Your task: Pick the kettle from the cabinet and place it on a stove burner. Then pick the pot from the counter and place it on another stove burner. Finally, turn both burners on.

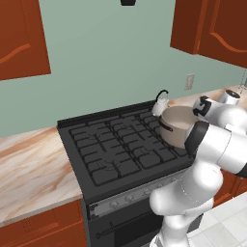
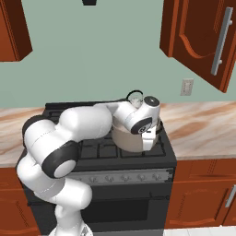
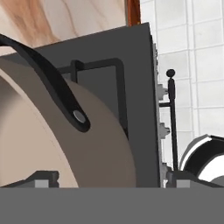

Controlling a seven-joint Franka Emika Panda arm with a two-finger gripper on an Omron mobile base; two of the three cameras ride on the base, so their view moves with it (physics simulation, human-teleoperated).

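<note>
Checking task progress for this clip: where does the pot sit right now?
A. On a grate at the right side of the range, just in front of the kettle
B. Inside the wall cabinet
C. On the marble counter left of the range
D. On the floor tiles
A: the pot rests on the stove burners at the range's right side, with the kettle right behind it.

The arm [image 2: 78, 124] is glossy white, built of fat rounded segments joined by black bands at the joints. Its wrist [image 2: 143, 117] ends in a white drum with a dark grey round cap.
</note>
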